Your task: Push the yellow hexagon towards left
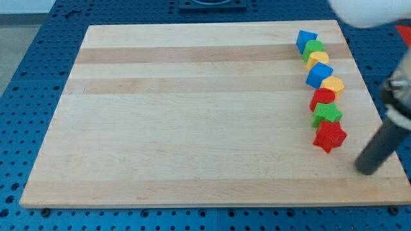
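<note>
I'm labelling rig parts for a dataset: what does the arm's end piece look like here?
My tip ends a straight, round, matte black rod. Above it sits a blurred dark-and-white mount, with a white rounded arm body at the view's top. No cables or markings are visible.

Rod comes in from the view's right edge, tilted, upper end blurred against a pale arm part at top right. My tip [367,169] sits low on the view's right, down on the surface at working height. From the tip: nearest block is up and to the view's left, close but clear gap, no contact. The rest of the blocks run in a line further up from the tip, all on its left side. Nothing touching the rod anywhere along its visible length.
</note>
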Motion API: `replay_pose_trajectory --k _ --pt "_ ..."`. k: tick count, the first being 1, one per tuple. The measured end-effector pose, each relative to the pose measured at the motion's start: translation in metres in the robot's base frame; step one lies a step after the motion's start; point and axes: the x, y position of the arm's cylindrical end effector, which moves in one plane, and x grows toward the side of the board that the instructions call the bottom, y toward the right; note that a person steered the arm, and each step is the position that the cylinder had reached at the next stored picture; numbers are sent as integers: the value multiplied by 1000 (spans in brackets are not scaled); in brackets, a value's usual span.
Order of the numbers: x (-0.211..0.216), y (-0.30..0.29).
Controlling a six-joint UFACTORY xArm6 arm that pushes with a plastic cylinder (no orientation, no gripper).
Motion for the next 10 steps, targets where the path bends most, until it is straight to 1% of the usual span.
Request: replay_pose_trajectory --k 1,2,3,4,5,6,7,10 --pt "-20 58" --pt "-38 63" --pt "-61 48" --pt "-105 48" --pt "-133 38" --pt "-152 28" --pt "-154 10" --pt "-154 -80"
